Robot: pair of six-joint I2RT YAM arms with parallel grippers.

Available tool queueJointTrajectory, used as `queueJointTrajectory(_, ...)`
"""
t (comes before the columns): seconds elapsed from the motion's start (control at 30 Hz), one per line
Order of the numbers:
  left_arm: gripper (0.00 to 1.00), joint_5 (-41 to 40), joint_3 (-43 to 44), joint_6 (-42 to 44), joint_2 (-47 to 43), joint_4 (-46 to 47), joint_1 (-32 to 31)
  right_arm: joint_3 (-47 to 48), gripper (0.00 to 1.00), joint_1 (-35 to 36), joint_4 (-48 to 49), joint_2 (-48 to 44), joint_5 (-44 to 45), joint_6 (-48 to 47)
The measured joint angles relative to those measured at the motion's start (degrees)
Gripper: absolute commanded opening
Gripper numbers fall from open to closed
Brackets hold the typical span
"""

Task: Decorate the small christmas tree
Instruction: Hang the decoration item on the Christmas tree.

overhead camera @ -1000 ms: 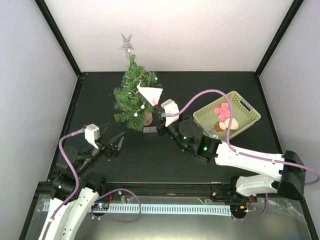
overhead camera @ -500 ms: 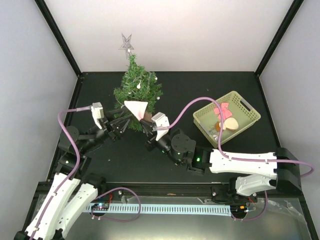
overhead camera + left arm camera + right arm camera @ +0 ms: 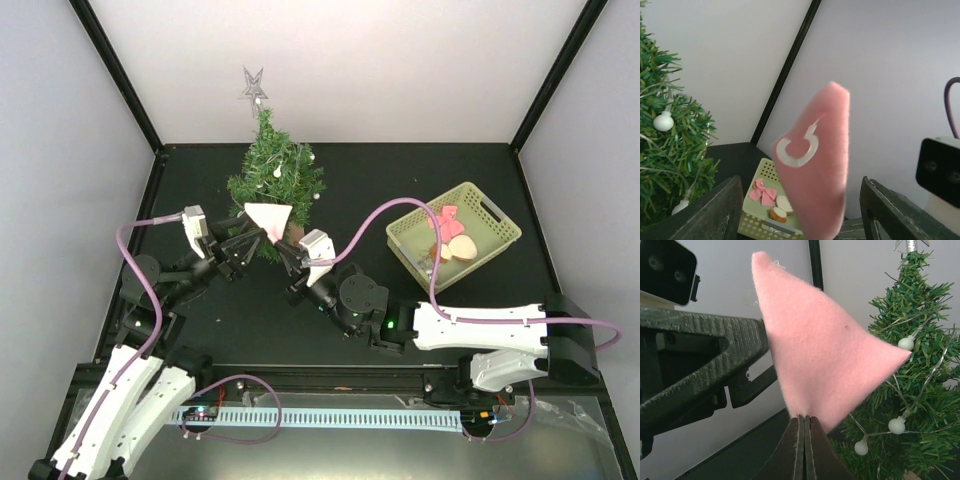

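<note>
The small christmas tree (image 3: 275, 175) stands at the back left, with a silver star (image 3: 252, 85) on top and white beads; it also shows in the left wrist view (image 3: 670, 150) and the right wrist view (image 3: 912, 375). My right gripper (image 3: 284, 241) (image 3: 804, 417) is shut on the lower corner of a pink felt triangle ornament (image 3: 268, 217) (image 3: 820, 350) and holds it upright in front of the tree. My left gripper (image 3: 247, 238) (image 3: 801, 182) is open, one finger on each side of the felt (image 3: 817, 175), apart from it. A white hook loop (image 3: 797, 147) is on the felt.
A pale green basket (image 3: 497, 215) sits at the right, holding a pink bow (image 3: 444, 220) and round ornaments (image 3: 457, 247); it shows behind the felt in the left wrist view (image 3: 757, 205). The enclosure's walls stand close behind the tree.
My left arm has come up from the lower left until its open fingers flank the felt. My right gripper has carried the felt left and slightly nearer, off the tree's right side.
</note>
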Motion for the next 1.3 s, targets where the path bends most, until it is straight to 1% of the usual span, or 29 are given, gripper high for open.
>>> queueJointTrajectory(0.07, 0.72, -0.83, -0.48, 0.04, -0.07, -0.24, 0.0, 0.15, 0.01, 0.13, 0.07, 0.13, 0.66, -0.28)
queueJointTrajectory(0.13, 0.72, -1.46, -1.29, 0.02, -0.28, -0.46, 0.0, 0.39, 0.01, 0.17, 0.35, 0.37, 1.33, -0.66)
queueJointTrajectory(0.23, 0.67, -1.92, -2.05, 0.0, -0.37, -0.42, 0.0, 0.44, 0.01, 0.22, 0.76, 0.57, 1.79, -0.79)
queueJointTrajectory(0.33, 0.58, -1.9, -2.19, -0.13, -0.35, -0.13, 0.0, 0.5, 0.01, 0.28, 0.9, 0.83, 1.75, -0.9)
queueJointTrajectory(0.37, 0.54, -1.88, -2.19, -0.22, -0.33, 0.2, 0.0, 0.5, 0.01, 0.28, 0.9, 0.87, 1.64, -0.94)
queueJointTrajectory(0.43, 0.33, -1.73, -2.36, -0.55, -0.2, 1.07, 0.0, 0.5, 0.01, 0.28, 1.09, 1.11, 1.51, -0.94)
queueJointTrajectory(0.47, 0.25, -1.62, -2.51, -0.74, -0.13, 1.49, 0.0, 0.5, 0.01, 0.31, 1.2, 1.36, 1.46, -0.96)
queueJointTrajectory(0.5, 0.19, -1.44, -2.62, -0.72, 0.04, 1.84, 0.0, 0.5, 0.01, 0.33, 1.25, 1.55, 1.36, -0.96)
queueJointTrajectory(0.6, 0.12, -0.87, -2.86, -0.76, 0.39, 2.19, 0.0, 0.5, 0.01, 0.33, 1.22, 1.86, 0.87, -1.14)
queueJointTrajectory(0.67, 0.1, -0.59, -2.95, -0.59, 0.37, 2.21, 0.0, 0.5, 0.01, 0.33, 1.29, 1.86, 0.63, -1.18)
queueJointTrajectory(0.73, 0.11, -0.26, -3.04, -0.48, 0.37, 2.38, 0.0, 0.5, 0.01, 0.35, 1.27, 1.86, 0.46, -1.36)
queueJointTrajectory(0.8, 0.23, 0.11, -3.19, -0.46, 0.37, 2.67, 0.0, 0.5, 0.01, 0.39, 1.31, 1.86, 0.42, -1.57)
queueJointTrajectory(0.9, 0.29, 0.72, -3.43, -0.52, 0.39, 2.97, 0.0, 0.48, 0.01, 0.5, 1.36, 1.86, 0.39, -1.99)
queueJointTrajectory(0.97, 0.36, 0.94, -3.48, -0.61, 0.39, 3.06, 0.0, 0.48, 0.01, 0.55, 1.68, 1.86, 0.42, -2.19)
queueJointTrajectory(1.13, 0.39, 1.55, -3.72, -1.18, 0.52, 3.43, 0.0, 0.46, 0.01, 0.55, 2.64, 1.92, 0.44, -2.54)
queueJointTrajectory(1.2, 0.43, 1.79, -3.74, -1.51, 0.79, 3.67, 0.0, 0.46, 0.01, 0.55, 2.89, 2.08, 0.44, -2.64)
queueJointTrajectory(1.3, 0.43, 2.29, -3.93, -2.08, 1.14, 4.22, 0.0, 0.33, 0.01, 0.55, 2.99, 2.21, 0.48, -2.67)
